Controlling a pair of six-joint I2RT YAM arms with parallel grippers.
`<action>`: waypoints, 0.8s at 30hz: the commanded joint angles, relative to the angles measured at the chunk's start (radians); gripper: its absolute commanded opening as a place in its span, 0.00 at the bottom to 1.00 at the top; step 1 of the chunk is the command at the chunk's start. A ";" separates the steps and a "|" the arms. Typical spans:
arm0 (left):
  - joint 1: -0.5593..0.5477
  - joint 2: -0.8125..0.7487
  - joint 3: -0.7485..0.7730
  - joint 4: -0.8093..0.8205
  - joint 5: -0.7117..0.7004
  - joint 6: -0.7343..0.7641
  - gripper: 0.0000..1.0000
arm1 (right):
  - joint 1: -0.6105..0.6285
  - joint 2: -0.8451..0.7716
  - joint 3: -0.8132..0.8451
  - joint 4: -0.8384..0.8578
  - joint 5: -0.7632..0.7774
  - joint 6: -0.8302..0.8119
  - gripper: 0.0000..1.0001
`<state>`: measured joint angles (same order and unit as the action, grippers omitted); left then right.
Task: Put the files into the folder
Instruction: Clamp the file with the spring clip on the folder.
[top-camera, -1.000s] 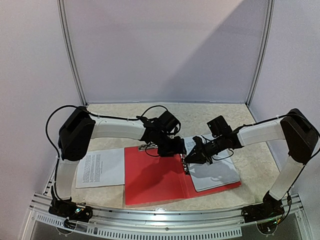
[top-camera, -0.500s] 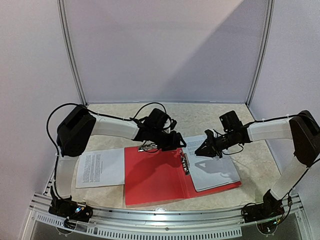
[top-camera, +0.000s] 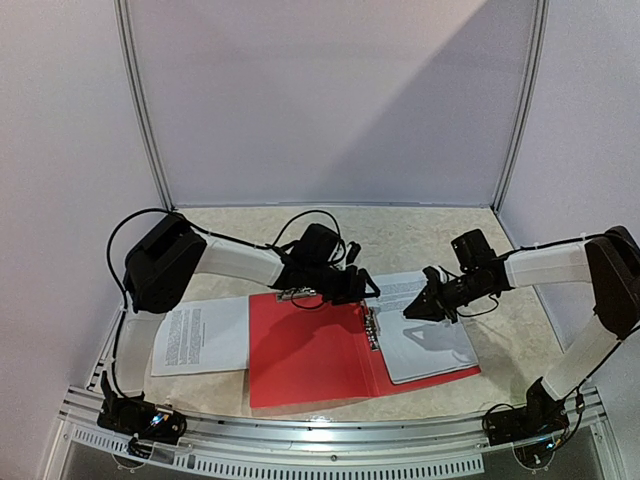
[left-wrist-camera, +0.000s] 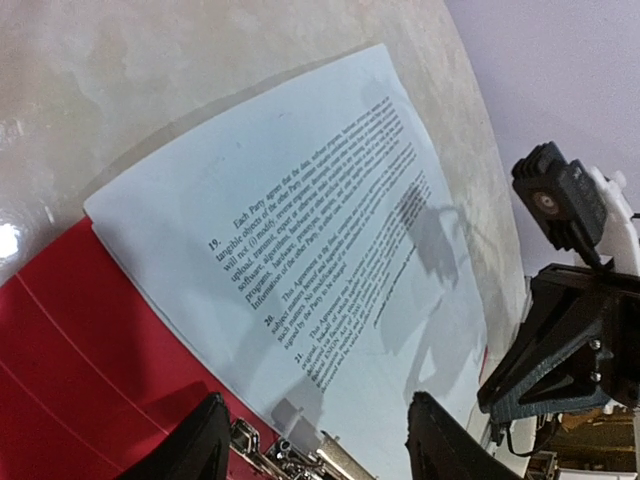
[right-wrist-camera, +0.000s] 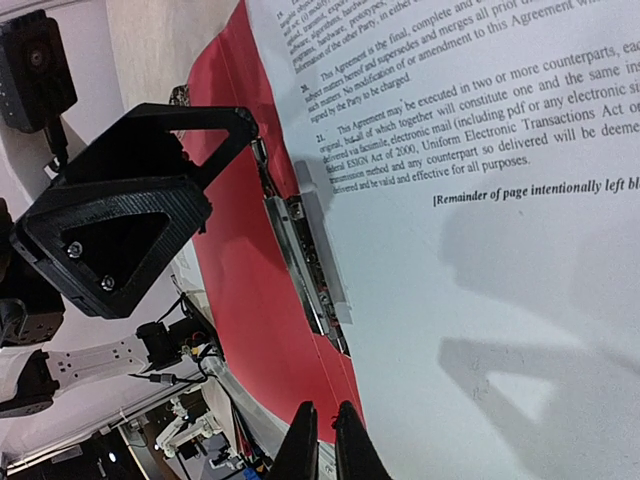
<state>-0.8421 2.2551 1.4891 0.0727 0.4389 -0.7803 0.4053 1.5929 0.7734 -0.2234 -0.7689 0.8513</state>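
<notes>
The red folder (top-camera: 305, 360) lies open on the table, its metal clip (top-camera: 373, 328) on the spine. One printed sheet of the files (top-camera: 428, 338) rests on the folder's right half, its top edge reaching past the cover. A second sheet (top-camera: 200, 335) lies on the table left of the folder. My left gripper (top-camera: 370, 290) hovers open over the clip's far end (left-wrist-camera: 290, 458) with nothing between its fingers (left-wrist-camera: 195, 445). My right gripper (top-camera: 412, 311) is shut and empty, held above the sheet (right-wrist-camera: 480, 250); its fingertips (right-wrist-camera: 303, 440) show over the red cover (right-wrist-camera: 240, 290).
The marbled tabletop (top-camera: 430, 232) is enclosed by white walls at the back and sides. A metal rail (top-camera: 320, 440) runs along the near edge between the arm bases. The left gripper's black body (right-wrist-camera: 130, 220) stands close to the right one.
Both grippers have shifted to the right. The right gripper has drawn back from the clip to above the sheet. The left gripper has narrowed slightly and now hangs over the spine.
</notes>
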 joint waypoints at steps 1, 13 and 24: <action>0.006 0.018 -0.023 0.029 0.009 0.000 0.62 | -0.005 -0.019 -0.026 0.000 0.010 -0.019 0.07; 0.029 -0.031 -0.048 0.028 -0.019 0.024 0.63 | -0.006 -0.008 -0.066 0.044 -0.008 -0.006 0.07; 0.029 0.040 -0.044 0.087 0.068 -0.026 0.61 | -0.015 -0.010 -0.072 0.044 -0.016 -0.011 0.07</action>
<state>-0.8257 2.2669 1.4384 0.1486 0.4786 -0.7971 0.4019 1.5909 0.7185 -0.1940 -0.7738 0.8505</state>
